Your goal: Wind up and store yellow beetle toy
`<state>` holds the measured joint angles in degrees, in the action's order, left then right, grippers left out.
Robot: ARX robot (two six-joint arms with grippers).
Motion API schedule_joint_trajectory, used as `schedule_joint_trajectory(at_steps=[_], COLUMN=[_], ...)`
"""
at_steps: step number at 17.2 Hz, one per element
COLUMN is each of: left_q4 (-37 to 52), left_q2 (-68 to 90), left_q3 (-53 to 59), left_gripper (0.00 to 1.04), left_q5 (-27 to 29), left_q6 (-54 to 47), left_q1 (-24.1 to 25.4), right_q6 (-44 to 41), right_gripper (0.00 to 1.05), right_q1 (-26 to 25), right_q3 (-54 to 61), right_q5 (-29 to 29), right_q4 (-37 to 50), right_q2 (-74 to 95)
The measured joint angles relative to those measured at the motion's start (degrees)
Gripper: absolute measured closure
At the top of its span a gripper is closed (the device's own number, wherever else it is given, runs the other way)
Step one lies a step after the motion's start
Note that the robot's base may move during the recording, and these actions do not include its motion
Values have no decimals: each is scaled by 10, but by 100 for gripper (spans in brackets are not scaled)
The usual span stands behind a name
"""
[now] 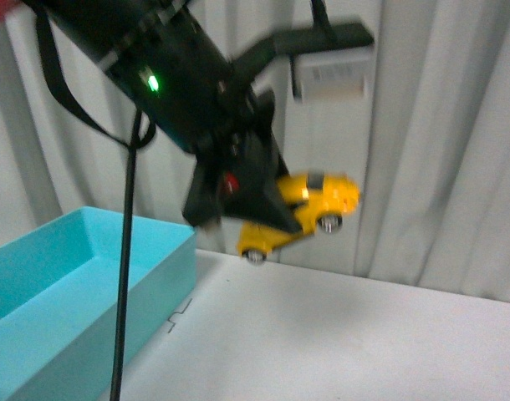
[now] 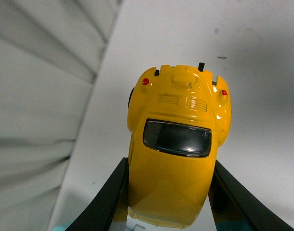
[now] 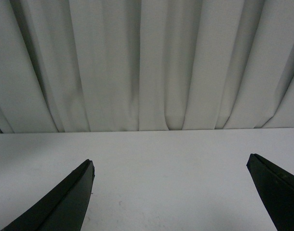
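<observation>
Even, soft light; front view motion-blurred, wrist views sharper.

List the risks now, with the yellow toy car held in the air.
1. The glossy, rounded yellow toy car is pinched only at its sides by the left gripper above the white table; it might slip and drop.
2. In the front view it hangs beside the open turquoise box, not over it; releasing now would probably miss.

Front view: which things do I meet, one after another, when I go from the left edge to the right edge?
Turquoise open rectangular box → black left hand, closed on the toy → glossy yellow beetle toy car, held up in front of the pale pleated curtain.
</observation>
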<state>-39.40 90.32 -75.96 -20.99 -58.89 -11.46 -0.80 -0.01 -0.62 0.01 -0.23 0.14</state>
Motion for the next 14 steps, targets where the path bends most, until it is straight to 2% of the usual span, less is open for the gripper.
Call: schedule_joint_trajectory(at_steps=[2,4,7,9,14], left_q4=[32,71,107,134,215], left_q2=[-61,-62,-14,17,91], left_q3=[-17,-39,-16,30,104], left_gripper=[65,65,65,65,65], left_q5=[-19,5,97,143,196], left_q6=[45,94,182,213,240], left_q1=[89,171,267,296,310], right_q6=[0,0,0,0,0], right_gripper=[7,7,7,7,7], right_q1=[0,0,0,0,0], right_q3=[0,0,0,0,0], right_q5=[0,0,0,0,0], right_q4=[0,0,0,0,0], right_q2=[0,0,0,0,0])
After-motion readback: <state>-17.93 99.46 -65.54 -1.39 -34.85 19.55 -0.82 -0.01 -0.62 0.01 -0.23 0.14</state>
